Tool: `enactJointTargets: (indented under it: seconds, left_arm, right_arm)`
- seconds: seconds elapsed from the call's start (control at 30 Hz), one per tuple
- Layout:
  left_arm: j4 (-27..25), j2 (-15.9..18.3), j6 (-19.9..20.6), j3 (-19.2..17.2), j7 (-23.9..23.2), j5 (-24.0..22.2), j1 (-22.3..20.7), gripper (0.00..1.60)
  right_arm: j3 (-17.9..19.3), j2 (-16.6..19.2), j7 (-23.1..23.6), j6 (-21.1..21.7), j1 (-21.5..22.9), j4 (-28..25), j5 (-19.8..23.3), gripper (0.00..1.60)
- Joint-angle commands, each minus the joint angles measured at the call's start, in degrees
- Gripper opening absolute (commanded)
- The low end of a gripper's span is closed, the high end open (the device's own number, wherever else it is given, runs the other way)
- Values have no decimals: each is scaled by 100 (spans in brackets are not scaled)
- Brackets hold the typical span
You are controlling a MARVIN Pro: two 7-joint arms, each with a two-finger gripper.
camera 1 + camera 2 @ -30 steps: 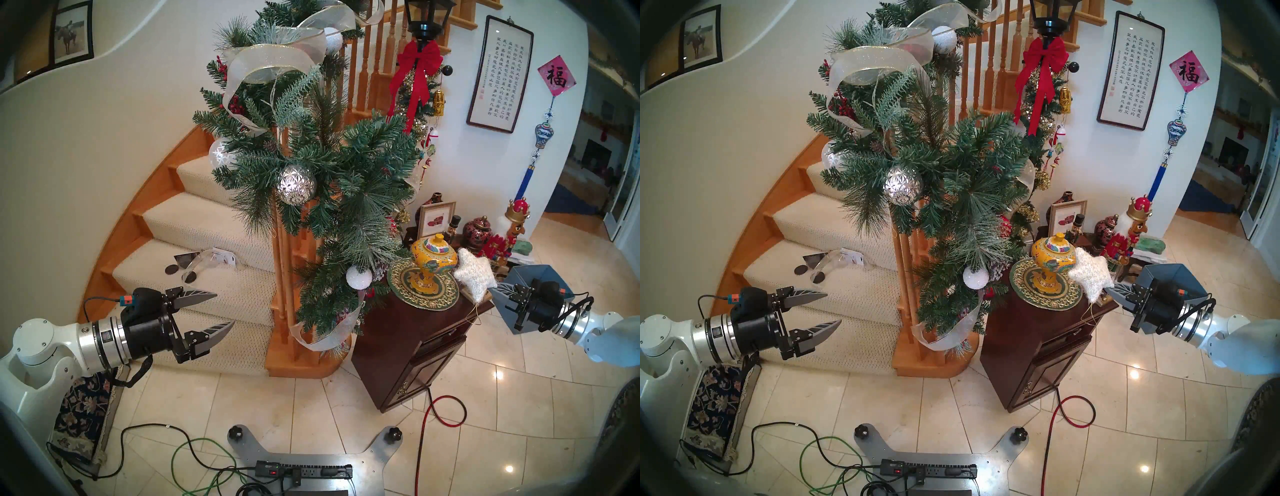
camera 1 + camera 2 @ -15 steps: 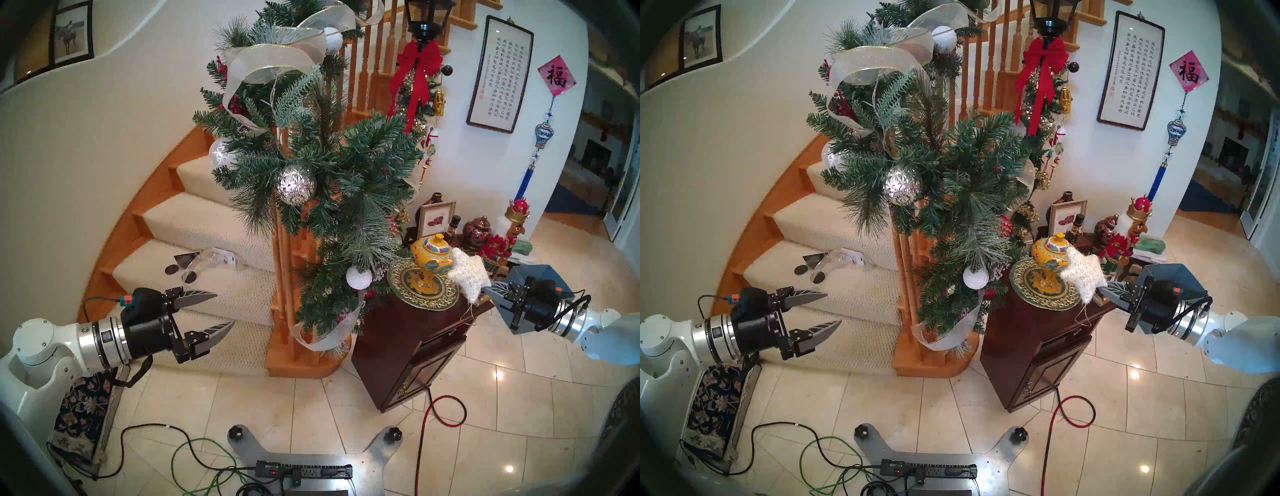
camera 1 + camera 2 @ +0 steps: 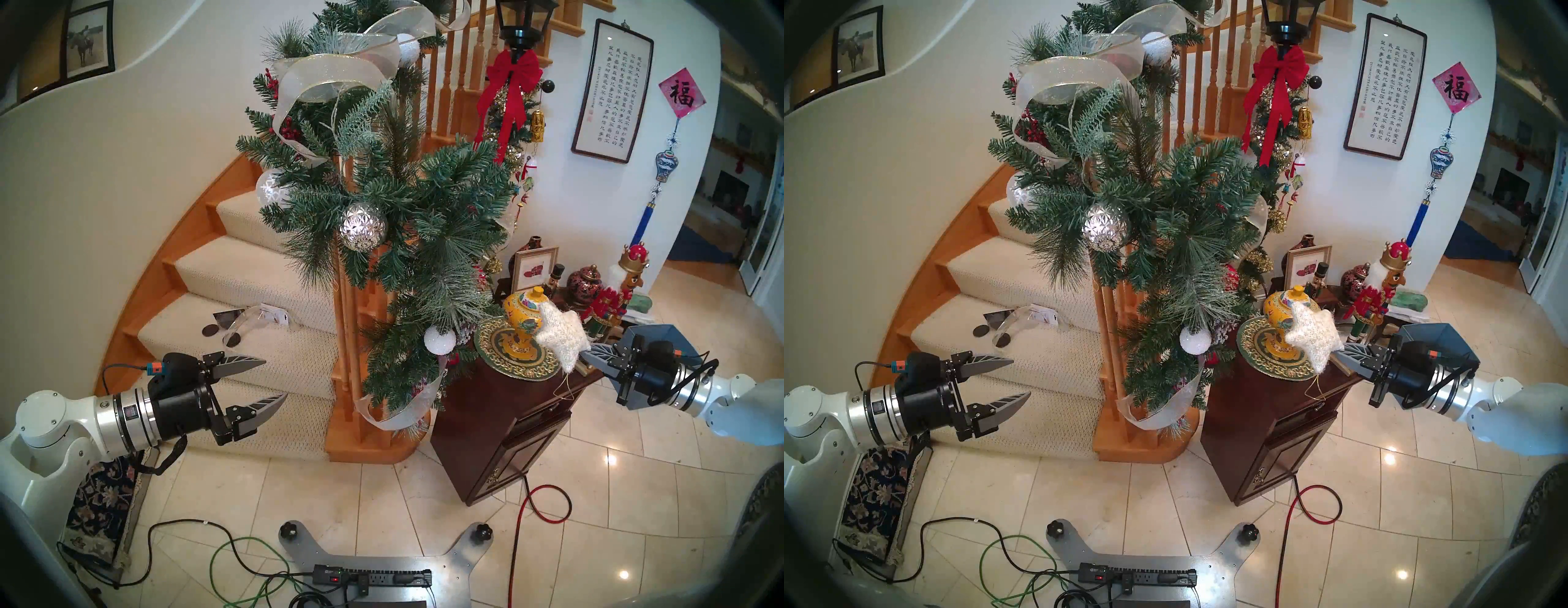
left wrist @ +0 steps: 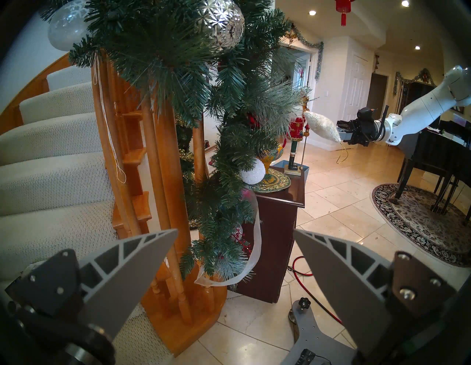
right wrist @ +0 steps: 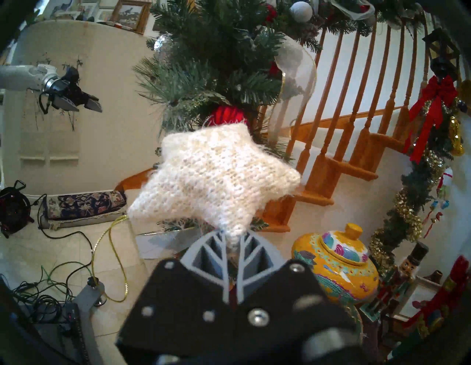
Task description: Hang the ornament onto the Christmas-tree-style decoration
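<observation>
Star ornament [image 3: 562, 337] pinched by one point in right end effector [image 3: 590, 354], right of frame. Left end effector [image 3: 271, 380] wide, empty, lower left. Garland [image 3: 407, 220] at centre, apart from both.

Soft, even daylight fills the head views, with small bright glare spots on the glossy tile floor [image 3: 611, 460]. Every view bends strongly toward a dark fisheye rim. The right wrist view is softer, its near black gripper mount [image 5: 229, 305] blurred.
</observation>
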Motion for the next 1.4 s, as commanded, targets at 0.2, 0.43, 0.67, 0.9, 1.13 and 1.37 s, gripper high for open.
enactJointTargets:
  seconds: [0.2,0.43,0.67,0.9,1.13,1.37]
  left_arm:
    - [-1,0,-1,-4,1,-1,-3,160]
    - [-1,0,-1,-5,1,-1,-3,160]
    - [-1,0,-1,-4,1,-1,-3,160]
    - [-1,0,-1,-4,1,-1,-3,160]
    - [-1,0,-1,-5,1,-1,-3,160]
    - [-1,0,-1,-5,1,-1,-3,160]
  right_arm:
    - [15,-4,546,-13,327,-495,-231,0]
    - [4,-4,497,-13,442,-633,-305,0]
    - [-23,-4,473,-13,540,-749,-356,0]
    - [-25,-4,441,-13,663,-873,-357,0]
    - [-43,-4,431,-13,778,-988,-300,0]
    - [-80,-4,430,-13,872,-1081,-240,0]
